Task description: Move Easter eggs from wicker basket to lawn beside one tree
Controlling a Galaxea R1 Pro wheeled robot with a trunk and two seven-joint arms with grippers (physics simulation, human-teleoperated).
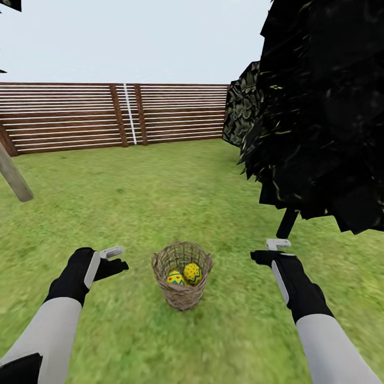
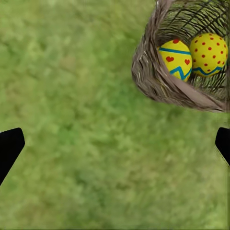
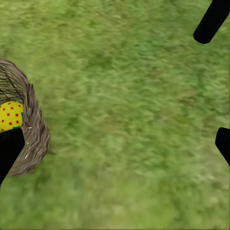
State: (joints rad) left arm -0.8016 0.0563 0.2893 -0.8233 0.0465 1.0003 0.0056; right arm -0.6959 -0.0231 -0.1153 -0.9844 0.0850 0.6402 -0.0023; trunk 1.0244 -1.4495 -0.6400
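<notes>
Where mottled green lawn point(image 1: 160, 186) lies, brown open-weave wicker basket point(image 1: 182, 298) holds two visible yellow patterned eggs point(image 1: 185, 275), perhaps more; left end effector point(image 1: 113, 258) and right end effector point(image 1: 269, 250) flank it, both spread, empty.

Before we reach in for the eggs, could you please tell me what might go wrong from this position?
1. The basket is narrow and deep, with two eggs showing pressed together at the bottom; wide-open fingers may catch the rim and tip it.
2. Any third egg would be hidden from sight, so it could be left behind.
3. The dark tree hangs close over the right gripper; lifting that arm might brush its leaves.
</notes>
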